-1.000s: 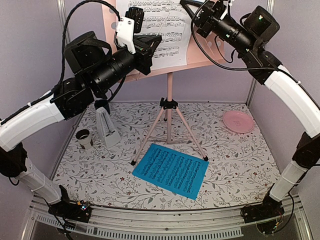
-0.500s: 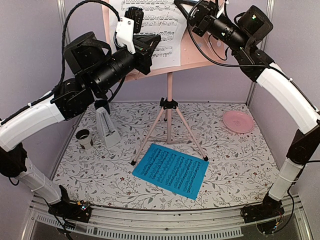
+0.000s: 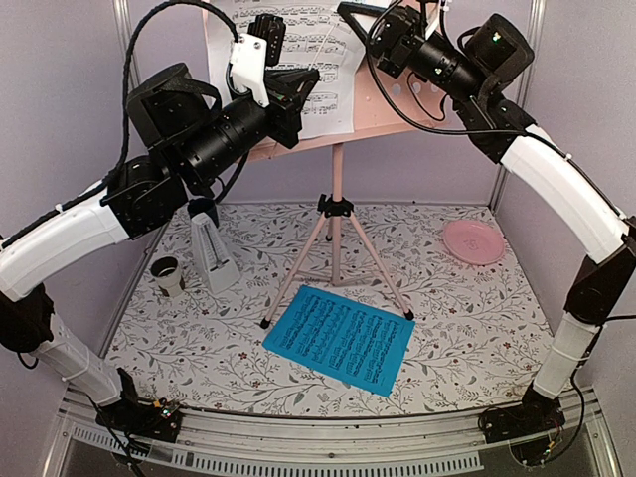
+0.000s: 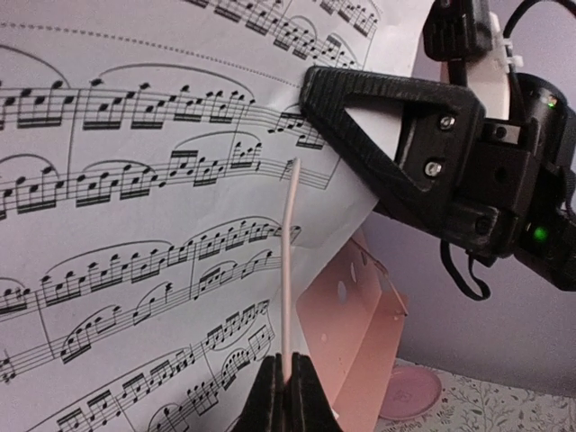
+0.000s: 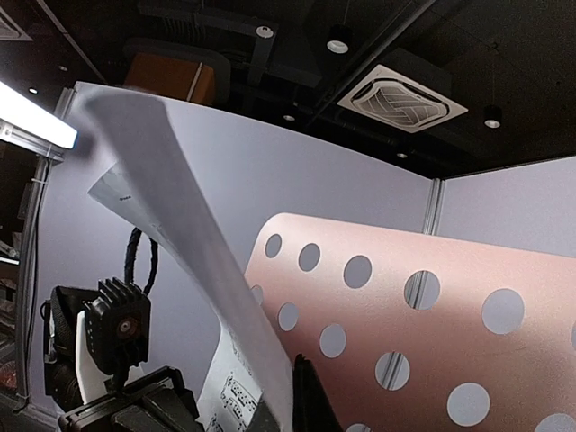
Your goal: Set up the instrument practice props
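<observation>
Floral tabletop (image 3: 477, 328), lilac partition walls (image 3: 60, 89); right claw (image 5: 286, 405) tight on the white sheet (image 4: 135, 225) (left claw (image 4: 286, 396) tight too, contents unclear).

Two sheets (white (image 3: 298, 40), blue (image 3: 338, 339)), one stand (image 3: 338, 214), metronome (image 3: 214, 253), cup (image 3: 167, 275), plate (image 3: 473, 241)

The top view crops the desk (image 3: 366, 123) and white sheet (image 3: 308, 30) at 12 o'clock. The left hand (image 4: 286, 396) and right hand (image 5: 288, 407) are cropped at 6 o'clock in their own wrist views. The pale strip (image 4: 288, 270) pinched by the left hand is unidentifiable.
</observation>
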`<state>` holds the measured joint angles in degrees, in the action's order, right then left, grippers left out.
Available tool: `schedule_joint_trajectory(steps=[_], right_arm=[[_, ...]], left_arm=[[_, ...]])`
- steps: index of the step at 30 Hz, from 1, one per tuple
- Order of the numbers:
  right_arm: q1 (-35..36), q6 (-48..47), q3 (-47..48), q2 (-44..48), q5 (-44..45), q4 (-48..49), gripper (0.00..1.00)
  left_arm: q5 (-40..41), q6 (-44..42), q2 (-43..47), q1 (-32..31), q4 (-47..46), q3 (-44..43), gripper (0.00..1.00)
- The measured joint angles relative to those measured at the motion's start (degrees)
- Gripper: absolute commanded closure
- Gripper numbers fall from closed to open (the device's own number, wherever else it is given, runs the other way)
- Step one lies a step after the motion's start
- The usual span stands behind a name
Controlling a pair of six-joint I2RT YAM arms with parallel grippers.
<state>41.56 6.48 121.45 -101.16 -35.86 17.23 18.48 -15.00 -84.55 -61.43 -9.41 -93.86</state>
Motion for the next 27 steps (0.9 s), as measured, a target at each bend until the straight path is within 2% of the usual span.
schedule_joint_trajectory(steps=[3,5,7,16,19,22,27], right_arm=[[0.0,0.35,0.0,-0.31,-0.57,0.31,0.92],[0.0,0.55,0.0,-0.39,-0.85,0.44,0.78],[0.0,1.01,0.0,-0.44,-0.96,0.44,0.73],[-0.02,1.36,0.0,-0.44,-1.05,0.85,0.6],[0.0,1.44,0.0,-0.44,-1.05,0.85,0.58],[-0.02,1.49,0.0,-0.44,-1.03,0.87,0.49],[0.0,1.55,0.0,-0.44,-0.9,0.94,0.31]], left_arm=[[0.11,0.0,0.0,0.0,0.0,0.0,1.0],[0.2,0.0,0.0,0.0,-0.02,0.0,0.99],[0.28,0.0,0.0,0.0,-0.04,0.0,0.95],[0.79,0.13,0.02,0.0,-0.66,0.5,0.61],[1.09,0.24,0.04,-0.02,-0.79,1.05,0.52],[1.27,0.22,0.13,-0.11,-0.79,1.33,0.41],[1.95,-0.52,0.57,-0.98,-0.87,1.81,0.29]])
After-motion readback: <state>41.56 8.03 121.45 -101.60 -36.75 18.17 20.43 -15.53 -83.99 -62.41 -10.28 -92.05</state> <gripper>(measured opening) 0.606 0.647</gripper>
